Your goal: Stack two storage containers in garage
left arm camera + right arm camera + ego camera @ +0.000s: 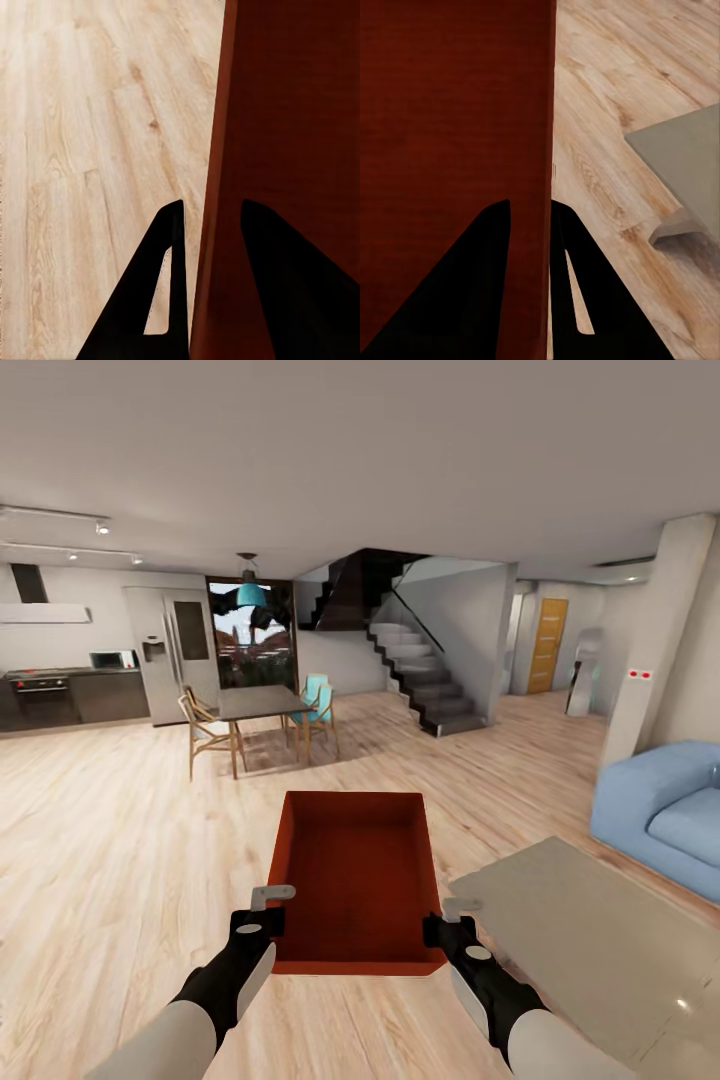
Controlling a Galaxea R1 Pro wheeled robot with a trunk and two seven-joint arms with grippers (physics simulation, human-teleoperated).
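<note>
I carry one storage container (pixel 358 880) out front over the wood floor (pixel 120 840), my left gripper (pixel 268 905) and right gripper (pixel 452 918) each pinching a side wall. To do this well I'd keep both pinches even and the bin level while rolling past the rug (pixel 590 940).

white forearms (pixel 170 1050) – black wrists, grey finger tabs (pixel 272 895).

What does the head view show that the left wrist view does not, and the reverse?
Head view only: both grippers, left and right, on opposite walls of the storage container, plus the rug, sofa, dining table and stairs.
Left wrist view only: its fingers straddling the wall, one inside, one outside.
Both: the container and the wood-plank flooring.
</note>
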